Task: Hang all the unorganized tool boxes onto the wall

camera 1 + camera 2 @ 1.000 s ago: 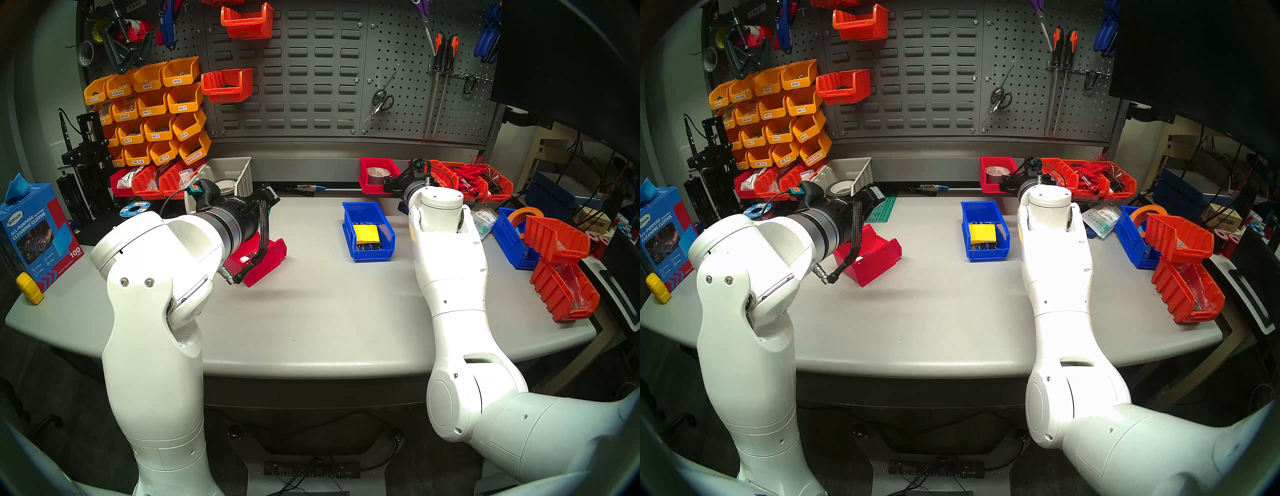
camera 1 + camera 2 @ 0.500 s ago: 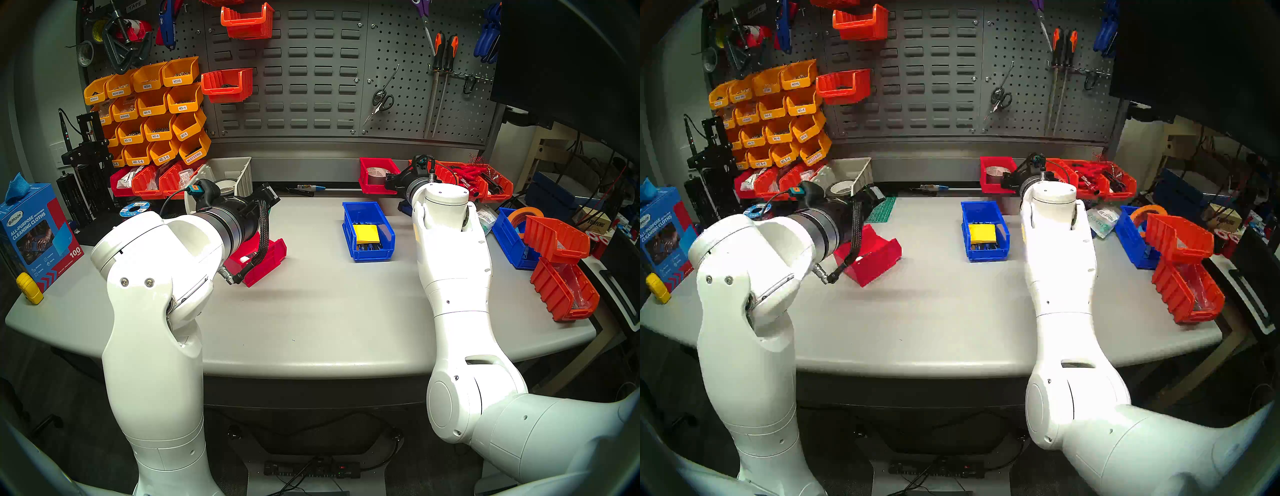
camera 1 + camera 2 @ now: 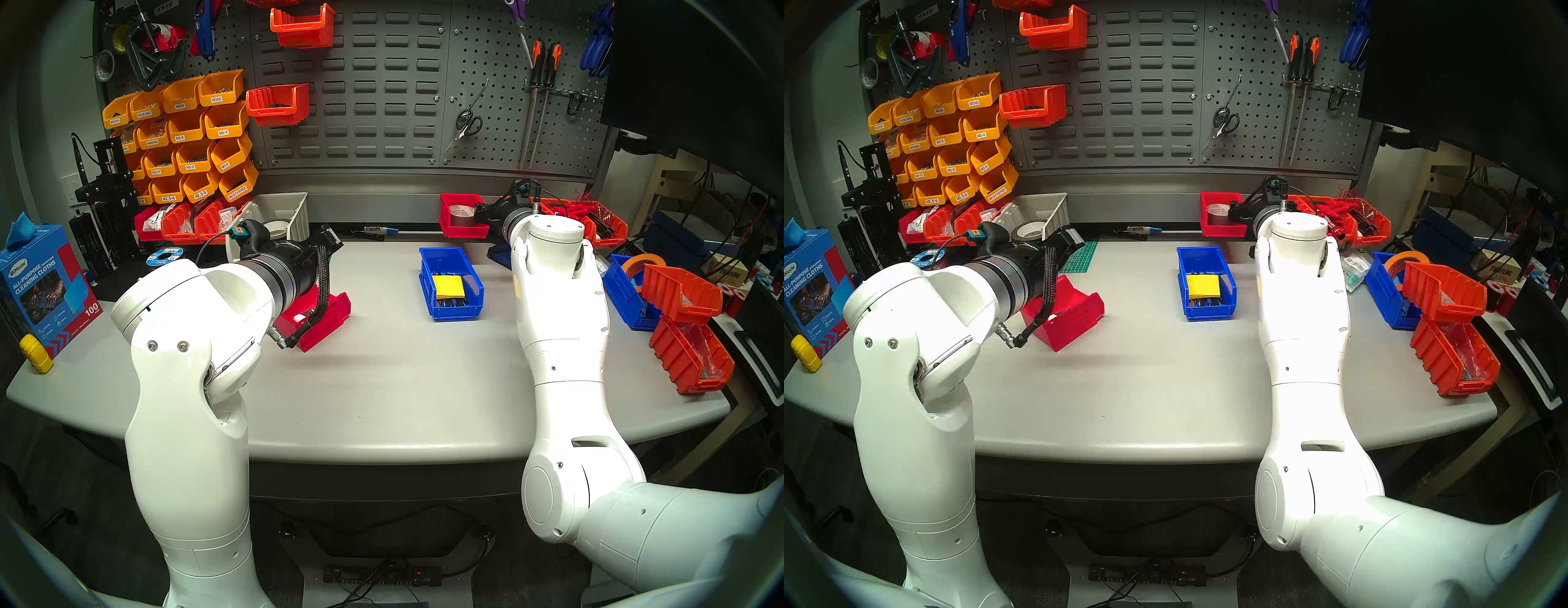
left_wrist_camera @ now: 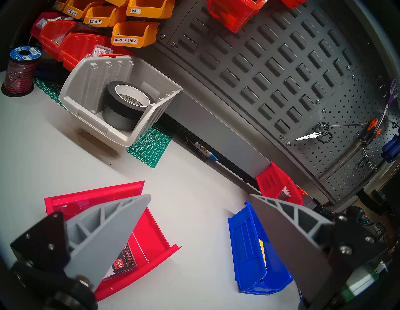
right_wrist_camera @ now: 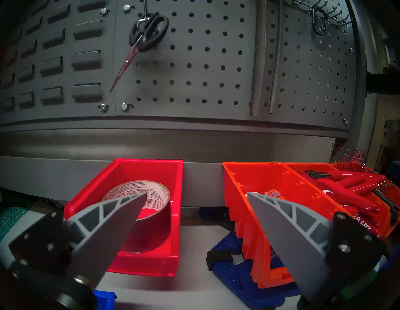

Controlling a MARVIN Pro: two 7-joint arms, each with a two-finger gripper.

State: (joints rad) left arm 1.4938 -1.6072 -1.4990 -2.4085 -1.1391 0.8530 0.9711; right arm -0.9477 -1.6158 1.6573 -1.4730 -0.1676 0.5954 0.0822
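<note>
Overhead light even, bright; glare on white arms (image 3: 560, 305); soft shadows under bins. Fisheye bending, dark vignette at corners. Right wrist view dimmer, fingers (image 5: 104, 229) blurred.

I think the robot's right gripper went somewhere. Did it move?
Yes. The right gripper has gone up a little, climbing against the red bin with tape that stands at the back of the table; it is open.

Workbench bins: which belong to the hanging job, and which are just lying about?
Job:
red bin with tape roll
red bin with blade pack
blue bin
wall

Lying about:
grey bin
scissors
wire spool
</note>
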